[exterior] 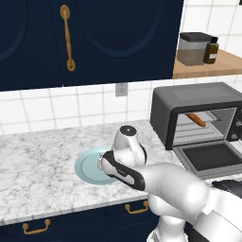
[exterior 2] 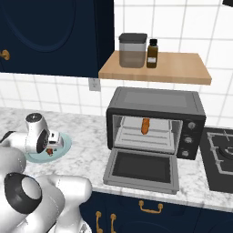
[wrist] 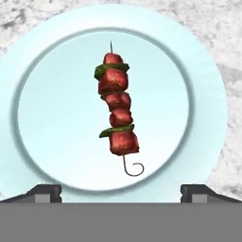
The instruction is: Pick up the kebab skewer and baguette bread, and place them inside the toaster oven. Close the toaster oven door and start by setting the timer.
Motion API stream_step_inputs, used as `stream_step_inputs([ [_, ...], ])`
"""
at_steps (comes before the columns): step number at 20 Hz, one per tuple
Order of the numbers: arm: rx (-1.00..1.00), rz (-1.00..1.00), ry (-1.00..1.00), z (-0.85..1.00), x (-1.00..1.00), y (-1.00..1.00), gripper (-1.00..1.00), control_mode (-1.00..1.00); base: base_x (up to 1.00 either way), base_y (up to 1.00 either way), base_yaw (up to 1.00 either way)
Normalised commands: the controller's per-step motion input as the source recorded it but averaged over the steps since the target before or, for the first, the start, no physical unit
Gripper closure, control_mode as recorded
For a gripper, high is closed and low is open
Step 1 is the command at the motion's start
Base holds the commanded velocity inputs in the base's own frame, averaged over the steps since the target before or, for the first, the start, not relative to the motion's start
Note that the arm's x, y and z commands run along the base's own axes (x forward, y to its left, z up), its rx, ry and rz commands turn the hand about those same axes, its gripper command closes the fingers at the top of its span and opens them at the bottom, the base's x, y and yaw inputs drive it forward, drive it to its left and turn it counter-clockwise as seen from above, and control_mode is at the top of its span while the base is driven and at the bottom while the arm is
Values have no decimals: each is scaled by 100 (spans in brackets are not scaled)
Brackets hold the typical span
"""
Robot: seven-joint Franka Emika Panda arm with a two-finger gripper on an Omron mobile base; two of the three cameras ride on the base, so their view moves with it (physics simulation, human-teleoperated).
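Your tool stands fully open, its two fingertips spread wide and holding nothing. It points straight down near the kebab skewer, which lies mostly ahead of it, centred on the gap between the fingertips and clear of both. The skewer carries red-brown meat chunks with green pieces between them; its pointed end faces away from the tool and its curled hook end lies nearest the fingertips.

The skewer rests in the middle of a pale blue plate, and the plate sits on the marbled tabletop. From the left base view you see the plate partly covered by the arm; from the right base view the skewer shows just beside the tool.

The toaster oven stands on the same tabletop, well apart from the tool, off to its right side as the base faces. The toaster oven door is dropped fully open and lies flat in front of the cavity. The baguette bread lies on the wire rack inside the oven.

Above the oven, a wooden shelf carries a grey canister and a dark bottle, standing just beside each other.
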Motion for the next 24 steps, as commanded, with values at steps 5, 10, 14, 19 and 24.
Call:
stream_step_inputs([
  [5,0,0,0,-8,26,10,-100,-100,0,0,0],
  [10,0,0,0,-10,19,2,-100,-100,0,0,0],
  [14,0,0,0,-25,6,5,-100,-100,0,0,0],
  [19,0,0,0,-27,9,10,-100,-100,0,0,0],
  [24,0,0,0,-16,3,3,-100,-100,0,0,0],
])
